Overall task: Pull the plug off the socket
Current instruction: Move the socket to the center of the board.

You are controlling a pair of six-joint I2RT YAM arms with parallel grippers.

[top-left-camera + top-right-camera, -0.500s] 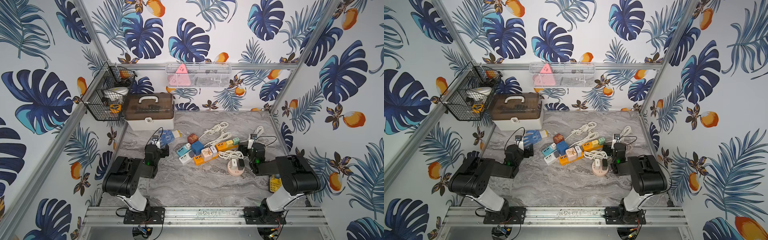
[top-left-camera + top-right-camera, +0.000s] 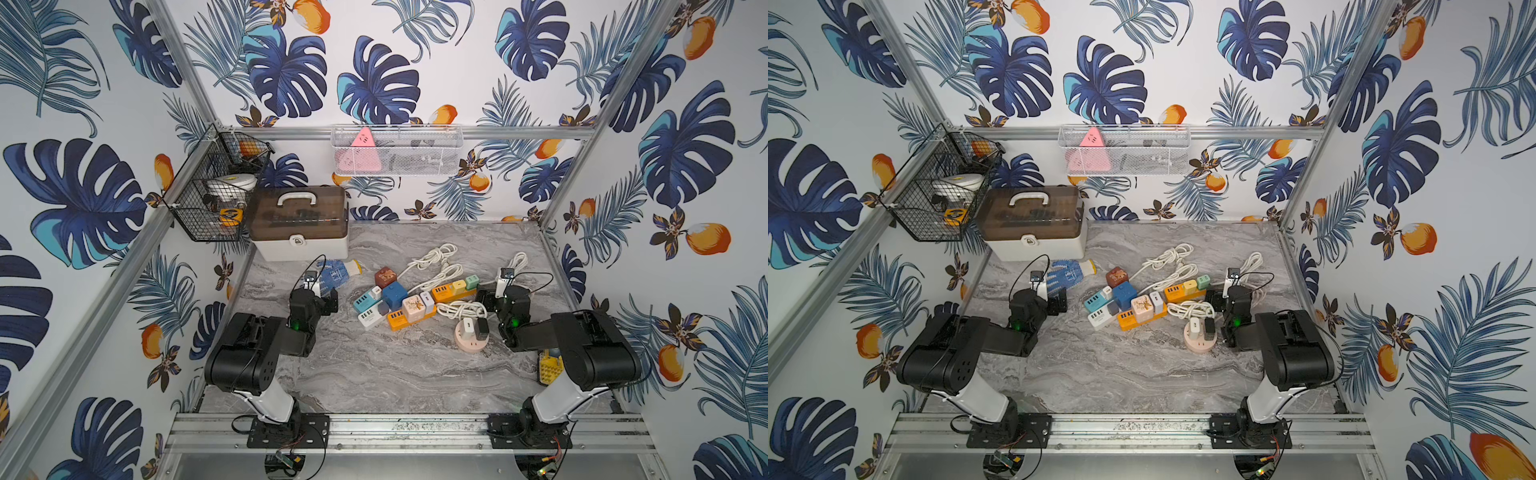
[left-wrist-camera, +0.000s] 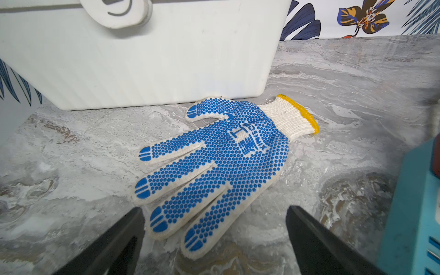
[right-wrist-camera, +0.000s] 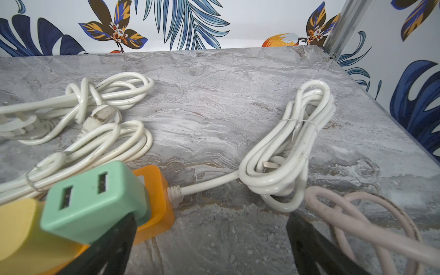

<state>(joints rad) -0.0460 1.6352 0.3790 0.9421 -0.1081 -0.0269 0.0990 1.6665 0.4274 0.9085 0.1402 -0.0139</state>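
Observation:
Two orange socket strips (image 2: 453, 294) (image 2: 399, 322) lie mid-table with several plugs pushed in, among them a green plug (image 2: 471, 281) and a yellow plug (image 2: 458, 285). A round pink socket (image 2: 470, 345) carries a white plug (image 2: 468, 325) and a black plug (image 2: 482, 328). My right gripper (image 2: 503, 296) (image 4: 212, 216) is open and empty. In the right wrist view its one finger sits beside the green plug (image 4: 95, 200) at the orange strip's end (image 4: 154, 190). My left gripper (image 2: 314, 294) (image 3: 214, 209) is open over the table, apart from the strips.
A blue-dotted glove (image 3: 226, 162) lies just ahead of the left gripper, in front of a white toolbox (image 2: 299, 224). Bundled white cords (image 4: 285, 147) and a pink cord (image 4: 369, 226) lie near the right gripper. A teal strip (image 2: 365, 301) and a blue cube (image 2: 394, 294) crowd the pile.

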